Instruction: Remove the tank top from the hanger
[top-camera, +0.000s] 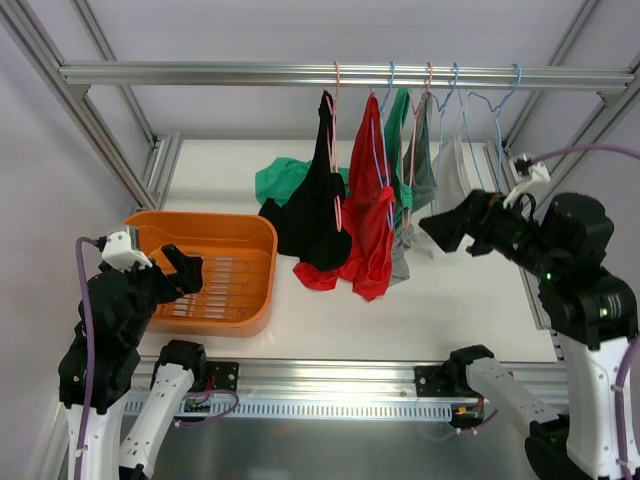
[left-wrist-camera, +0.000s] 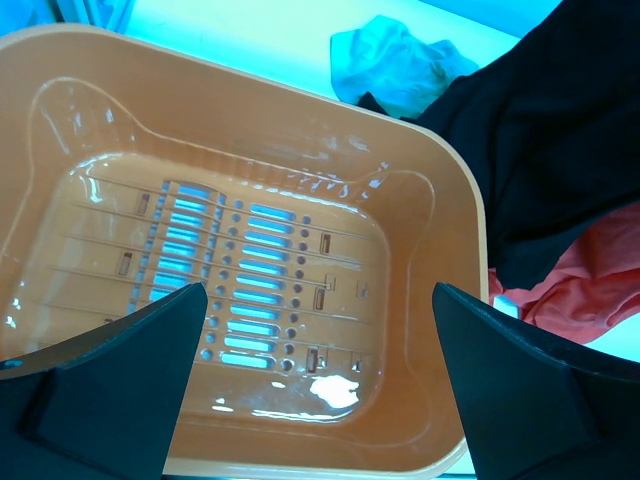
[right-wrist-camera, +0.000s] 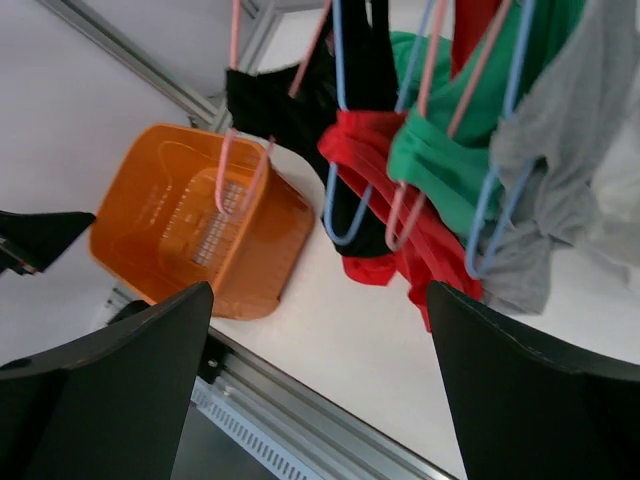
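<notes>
With the left gripper (top-camera: 190, 272) and right gripper (top-camera: 435, 232) both spread and empty, the tank tops (top-camera: 372, 205) hang on their hangers (top-camera: 335, 105), removal not yet begun.

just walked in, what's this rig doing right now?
Nothing is gripped yet. The left gripper hangs open over the orange basket. The right gripper is open near the rail, where the black top, red top, green top and gray top all sit on hangers. A loose green garment lies on the table.
</notes>
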